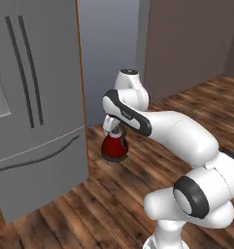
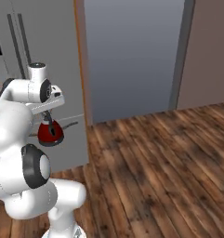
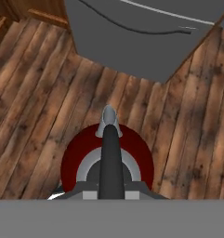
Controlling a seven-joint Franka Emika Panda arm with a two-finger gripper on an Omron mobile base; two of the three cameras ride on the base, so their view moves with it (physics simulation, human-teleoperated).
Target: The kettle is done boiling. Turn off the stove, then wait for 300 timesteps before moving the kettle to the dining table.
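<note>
Currently the pincer (image 1: 114, 130) is gripping the kettle (image 1: 114, 147) by its dark handle (image 3: 111, 158), carrying it above the wooden floor (image 1: 113, 204), left of centre beside the refrigerator (image 1: 36, 112). Keep it upright and level, avoiding swing.

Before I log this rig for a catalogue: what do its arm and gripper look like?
The arm is glossy white with rounded, tube-like links, black bands at the joints and a small marking on the black wrist band. The gripper has a pale grey-white body with thin pale fingers. No cables show.
</note>
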